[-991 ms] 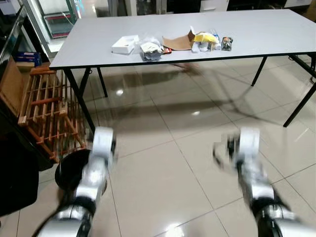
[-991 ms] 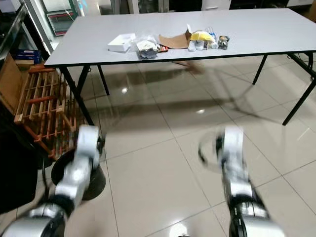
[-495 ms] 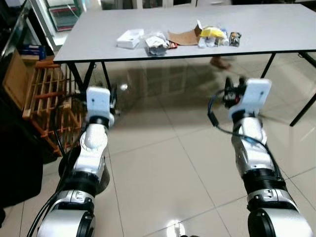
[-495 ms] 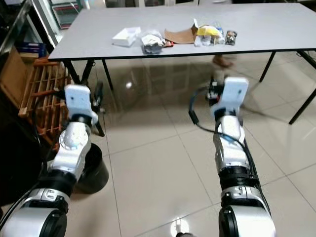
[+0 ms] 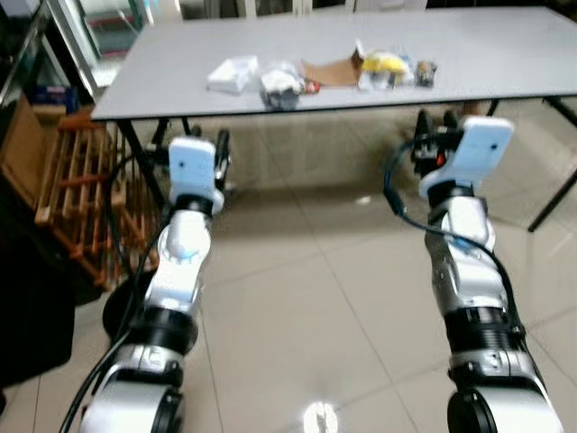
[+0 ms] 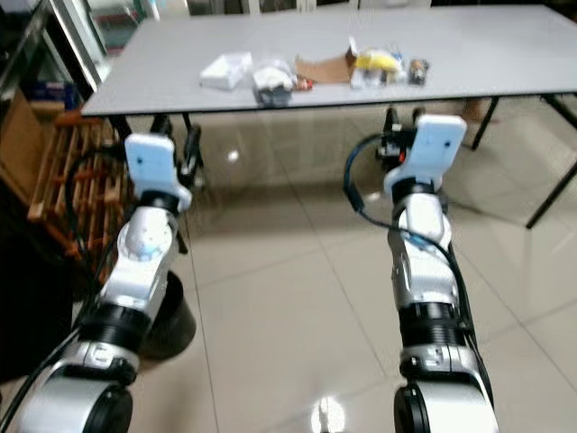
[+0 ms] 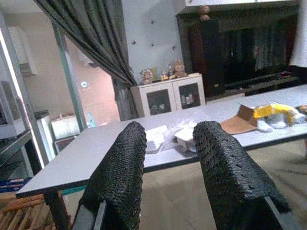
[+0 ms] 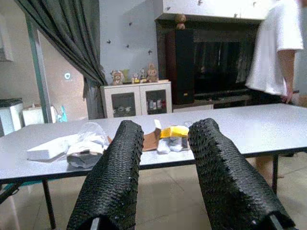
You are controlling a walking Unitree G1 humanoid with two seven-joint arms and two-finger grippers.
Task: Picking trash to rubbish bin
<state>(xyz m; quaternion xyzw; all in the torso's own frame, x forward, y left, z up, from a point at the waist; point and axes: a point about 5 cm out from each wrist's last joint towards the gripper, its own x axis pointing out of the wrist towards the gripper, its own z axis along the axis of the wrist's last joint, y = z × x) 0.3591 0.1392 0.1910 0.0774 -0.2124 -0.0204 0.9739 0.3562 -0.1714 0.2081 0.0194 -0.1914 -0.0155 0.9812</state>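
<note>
Trash lies in a row on the grey table (image 5: pixel 505 54): a white box (image 5: pixel 232 74), a crumpled plastic bag (image 5: pixel 281 84), a brown cardboard piece (image 5: pixel 328 72), a yellow packet (image 5: pixel 388 63) and a small dark item (image 5: pixel 425 72). The black rubbish bin (image 6: pixel 171 316) stands on the floor at lower left, partly hidden by my left arm. Both arms are raised in front of the table's near edge. The left gripper (image 7: pixel 170 158) is open and holds nothing, pointing at the white box (image 7: pixel 154 136). The right gripper (image 8: pixel 160 158) is open and holds nothing, pointing at the yellow packet (image 8: pixel 173 131).
A wooden rack (image 5: pixel 77 198) leans at the left beside the bin. Black table legs (image 5: pixel 550 194) slant down at the right. A person in a white shirt (image 8: pixel 280 48) stands beyond the table's far side. Glossy tiled floor (image 5: pixel 315 298) lies between me and the table.
Both arms have risen from about the height of the table top to well above it. The camera view has shifted a little.
</note>
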